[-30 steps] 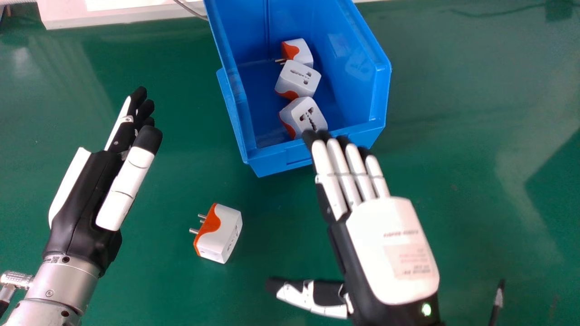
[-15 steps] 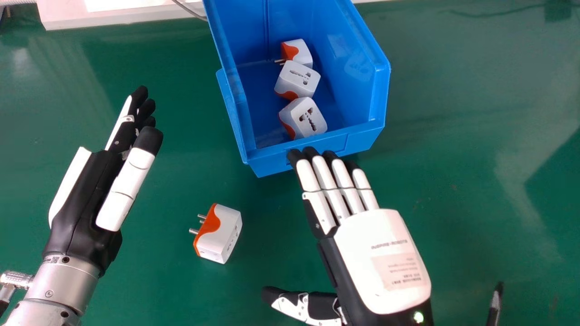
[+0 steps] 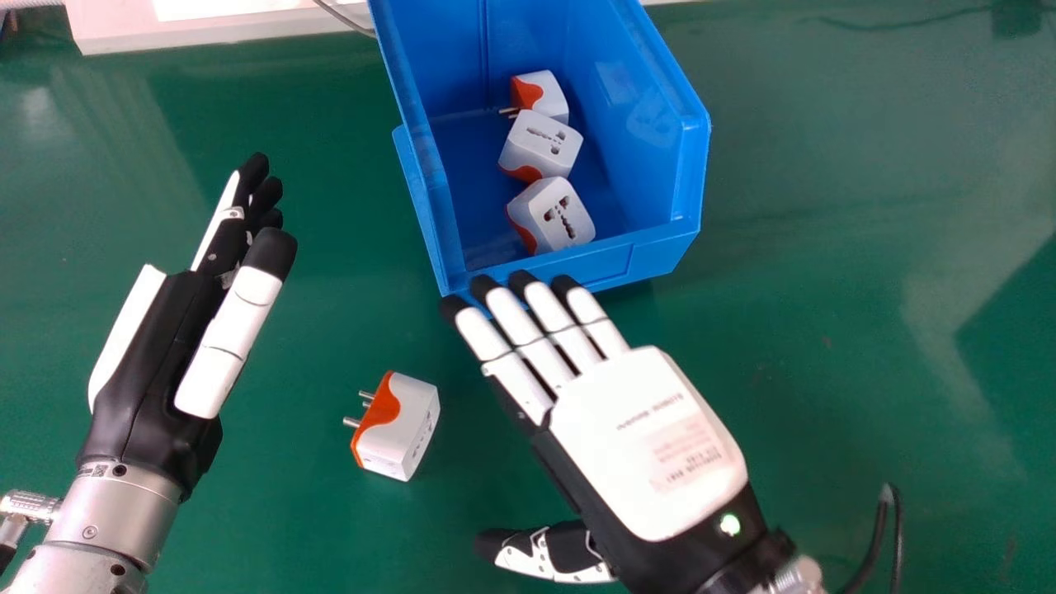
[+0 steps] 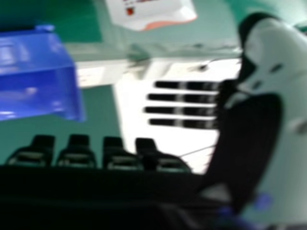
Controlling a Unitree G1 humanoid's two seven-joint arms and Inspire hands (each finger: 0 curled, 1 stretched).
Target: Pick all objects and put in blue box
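right hand (image 3: 648, 445) has swung from the box's (image 3: 652, 254) front towards the robot's left, released and grasping nothing. that brings it nearer the loose plug (image 3: 400, 429), which sits on the bench (image 3: 297, 511) between it and the left hand (image 3: 157, 355). three plugs (image 3: 551, 216) lie unmoved in the box, so one pick seems left, probably starting with a lower reach.

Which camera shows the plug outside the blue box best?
The head view, because it shows the whole plug, even its metal pins, on the green table. The right hand view shows part of it, white and orange, cut off by the picture's edge.
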